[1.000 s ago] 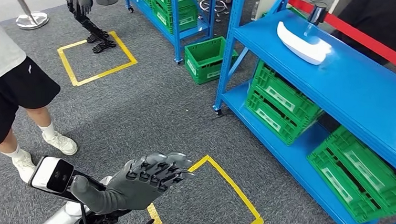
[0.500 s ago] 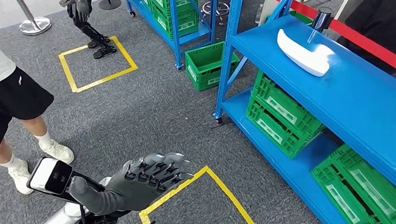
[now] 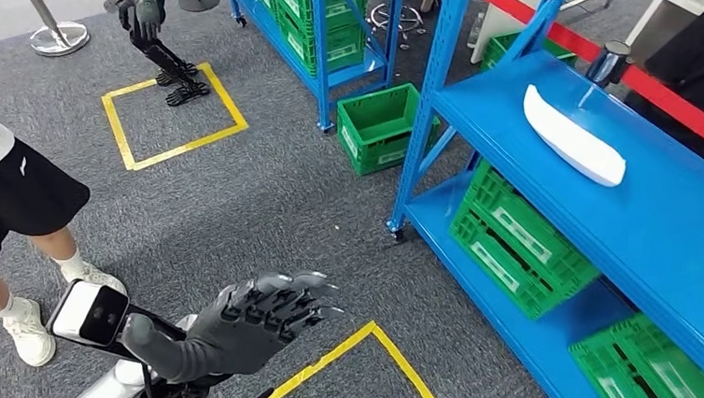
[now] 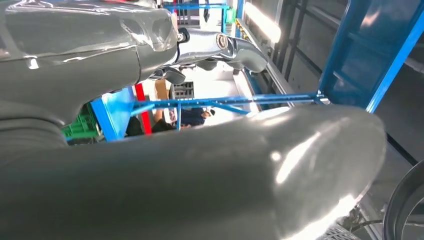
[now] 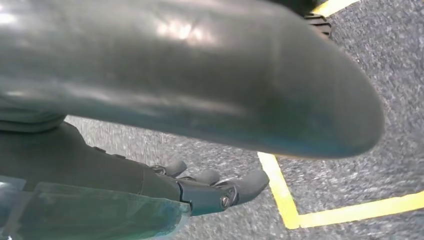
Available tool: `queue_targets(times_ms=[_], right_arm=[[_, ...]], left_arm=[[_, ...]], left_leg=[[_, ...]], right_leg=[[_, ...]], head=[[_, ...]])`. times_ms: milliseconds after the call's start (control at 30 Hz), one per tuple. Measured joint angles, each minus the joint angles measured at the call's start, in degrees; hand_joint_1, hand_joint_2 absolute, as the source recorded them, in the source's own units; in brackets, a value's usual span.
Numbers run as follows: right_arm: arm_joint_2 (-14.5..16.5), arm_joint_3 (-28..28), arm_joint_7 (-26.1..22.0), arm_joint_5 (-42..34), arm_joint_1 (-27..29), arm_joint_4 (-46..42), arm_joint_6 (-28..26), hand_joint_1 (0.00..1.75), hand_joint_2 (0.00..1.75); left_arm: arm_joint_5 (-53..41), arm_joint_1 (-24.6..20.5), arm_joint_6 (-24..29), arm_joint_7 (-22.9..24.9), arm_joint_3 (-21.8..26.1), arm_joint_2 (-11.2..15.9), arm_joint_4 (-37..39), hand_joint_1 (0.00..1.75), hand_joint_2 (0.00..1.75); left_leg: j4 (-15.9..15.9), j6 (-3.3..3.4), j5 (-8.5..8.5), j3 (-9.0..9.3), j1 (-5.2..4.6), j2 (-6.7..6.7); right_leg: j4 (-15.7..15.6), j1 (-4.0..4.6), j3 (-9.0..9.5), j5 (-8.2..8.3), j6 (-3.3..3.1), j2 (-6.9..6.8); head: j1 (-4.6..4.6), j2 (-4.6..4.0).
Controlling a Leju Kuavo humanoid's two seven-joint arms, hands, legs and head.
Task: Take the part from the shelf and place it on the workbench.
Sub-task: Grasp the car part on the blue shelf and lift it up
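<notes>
Floor: grey carpet covered the room, with yellow tape squares marked on it, one in the upper left of the head view and one at the bottom centre.
Shelf: a blue metal shelf unit filled the right side of the head view, with green plastic crates on its lower level.
Part: the long white curved plastic part lay on the blue top level, in the upper right of the head view, touching nothing else.
Left hand: the grey left hand was raised at the bottom centre of the head view, fingers apart and holding nothing, well apart from the part.
Right hand: the right hand hung over the carpet in the right wrist view, with nothing in it; its dark fingers looked loosely bent, and I could not tell how far they were closed.
Progress: nothing of the task seemed done; the part was not yet taken, so the approach, the grasp, the carrying and the placing were all left, in my judgement.
Hidden: a workbench I could not identify; the shelf was cut off at the right edge.
Hard to see: the left wrist view was mostly blocked by blurred grey covers.
Others: a person in black shorts stood at the left edge, and another dark robot stood at the upper left.
</notes>
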Motion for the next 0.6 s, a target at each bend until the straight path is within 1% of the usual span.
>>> queue_targets(times_ms=[33, 67, 100, 133, 167, 200, 233, 267, 300, 333, 367, 400, 433, 467, 500, 533, 567, 600], right_arm=[[-0.04, 0.04, 0.0, -0.01, 0.12, 0.03, 0.0, 0.0, 0.0], [-0.06, 0.09, 0.0, -0.04, 0.15, 0.06, 0.01, 0.0, 0.0], [0.01, 0.14, 0.0, -0.12, 0.17, 0.1, 0.04, 0.0, 0.0], [0.09, 0.19, 0.0, -0.23, 0.13, 0.17, 0.09, 0.0, 0.0], [0.19, 0.24, 0.01, -0.36, 0.11, 0.24, 0.16, 0.0, 0.0], [0.33, 0.3, 0.02, -0.52, 0.05, 0.3, 0.29, 0.0, 0.0], [0.36, 0.35, 0.01, -0.68, -0.1, 0.34, 0.42, 0.0, 0.0], [0.4, 0.4, -0.03, -0.85, -0.22, 0.34, 0.55, 0.0, 0.0], [0.4, 0.45, -0.08, -1.01, -0.36, 0.34, 0.66, 0.0, 0.0], [0.32, 0.5, -0.13, -1.13, -0.47, 0.34, 0.7, 0.0, 0.0], [0.27, 0.53, -0.16, -1.22, -0.53, 0.34, 0.72, 0.0, 0.0], [0.19, 0.55, -0.17, -1.31, -0.56, 0.34, 0.72, 0.0, 0.0], [0.13, 0.57, -0.17, -1.43, -0.57, 0.34, 0.72, 0.0, 0.0], [0.09, 0.58, -0.17, -1.6, -0.57, 0.34, 0.72, 0.0, 0.0], [0.08, 0.6, -0.17, -1.8, -0.57, 0.34, 0.72, 0.0, 0.0], [0.07, 0.61, -0.17, -1.99, -0.57, 0.34, 0.72, 0.0, 0.0], [0.08, 0.63, -0.17, -2.16, -0.58, 0.34, 0.73, 0.0, 0.0], [0.09, 0.65, -0.17, -2.28, -0.59, 0.34, 0.73, 0.0, 0.0]], left_arm=[[0.0, 0.01, 0.0, 0.0, -0.01, -0.01, 0.03, 0.0, 0.0], [0.0, 0.01, -0.02, 0.0, -0.02, 0.0, 0.07, 0.0, 0.0], [0.0, 0.01, -0.04, 0.0, -0.04, 0.01, 0.14, 0.0, 0.0], [-0.02, 0.02, -0.07, 0.02, -0.07, 0.01, 0.2, 0.0, 0.0], [-0.04, -0.01, -0.1, 0.04, -0.07, 0.03, 0.24, 0.0, 0.0], [-0.08, -0.02, -0.13, 0.1, -0.08, 0.05, 0.26, 0.0, 0.0], [-0.1, -0.07, -0.15, 0.17, -0.07, 0.07, 0.23, 0.0, 0.0], [-0.07, -0.16, -0.16, 0.21, -0.05, 0.08, 0.19, 0.0, 0.0], [-0.03, -0.22, -0.16, 0.26, -0.04, 0.09, 0.16, 0.0, 0.0], [0.06, -0.28, -0.16, 0.26, -0.03, 0.1, 0.14, 0.0, 0.0], [0.14, -0.3, -0.15, 0.28, -0.03, 0.11, 0.14, 0.0, 0.0], [0.18, -0.3, -0.15, 0.3, -0.03, 0.12, 0.14, 0.0, 0.0], [0.21, -0.3, -0.15, 0.32, -0.03, 0.13, 0.14, 0.0, 0.0], [0.22, -0.3, -0.15, 0.36, -0.03, 0.14, 0.14, 0.0, 0.0], [0.22, -0.29, -0.15, 0.37, -0.03, 0.15, 0.14, 0.0, 0.0], [0.22, -0.29, -0.15, 0.39, -0.03, 0.15, 0.14, 0.0, 0.0], [0.22, -0.3, -0.15, 0.4, -0.03, 0.16, 0.14, 0.0, 0.0], [0.22, -0.32, -0.15, 0.41, -0.02, 0.16, 0.13, 0.0, 0.0]], left_leg=[[0.04, -0.33, -1.07, 1.38, 0.03, -0.21], [0.18, -0.68, -2.26, 2.8, 0.09, -0.32], [0.5, -1.09, -3.51, 4.09, 0.04, -0.41], [1.1, -1.46, -4.78, 5.06, 0.02, -0.47], [1.8, -1.81, -5.94, 5.48, -0.05, -0.52], [2.51, -2.07, -6.81, 5.58, -0.1, -0.51], [3.7, -2.18, -6.96, 5.0, 0.0, -0.44], [5.87, -2.31, -6.21, 3.61, 0.13, -0.27], [9.02, -2.5, -4.92, 1.59, 0.31, 0.0], [12.98, -2.83, -3.84, -1.12, 0.5, 0.28], [16.87, -3.29, -3.85, -3.9, 0.71, 0.56], [19.85, -3.76, -5.29, -6.36, 0.9, 0.79], [21.83, -4.09, -7.67, -8.37, 1.11, 0.93], [22.76, -4.29, -9.91, -9.84, 1.3, 1.02], [22.59, -4.31, -11.03, -10.73, 1.45, 1.08], [21.13, -4.19, -10.46, -10.89, 1.53, 1.09], [18.23, -3.94, -8.29, -10.22, 1.56, 1.1], [14.21, -3.49, -5.2, -8.84, 1.5, 1.13]], right_leg=[[-2.18, -0.27, -0.69, -0.61, 0.67, -0.02], [-5.44, -0.64, -0.74, 0.76, 1.7, -0.06], [-8.82, -1.01, -0.43, 4.35, 3.08, -0.26], [-11.67, -1.26, 0.01, 8.62, 3.92, -0.63], [-13.3, -1.33, 0.48, 12.47, 3.86, -0.85], [-13.76, -1.27, 0.83, 14.96, 3.35, -1.05], [-13.72, -1.14, 1.12, 15.61, 2.32, -1.05], [-13.55, -1.07, 1.38, 15.57, 1.54, -0.85], [-13.57, -1.04, 1.58, 15.29, 1.1, -0.79], [-13.69, -1.0, 1.87, 14.96, 0.62, -0.72], [-13.83, -0.95, 2.25, 14.59, 0.11, -0.67], [-13.89, -0.87, 2.71, 14.16, -0.4, -0.64], [-13.92, -0.78, 3.18, 13.73, -0.78, -0.58], [-13.92, -0.68, 3.64, 13.31, -0.99, -0.48], [-13.93, -0.6, 4.09, 12.93, -1.07, -0.36], [-13.94, -0.51, 4.5, 12.6, -1.09, -0.24], [-13.96, -0.43, 4.88, 12.33, -1.08, -0.14], [-13.99, -0.38, 5.2, 12.13, -1.07, -0.07]], head=[[0.0, 0.0], [0.01, 0.0], [0.06, 0.0], [0.11, 0.0], [0.12, 0.0], [0.08, 0.0], [-0.03, 0.0], [-0.13, 0.0], [-0.19, 0.0], [-0.21, 0.0], [-0.2, 0.0], [-0.2, 0.0], [-0.2, 0.0], [-0.2, 0.0], [-0.2, 0.0], [-0.2, 0.0], [-0.2, 0.0], [-0.19, 0.0]])
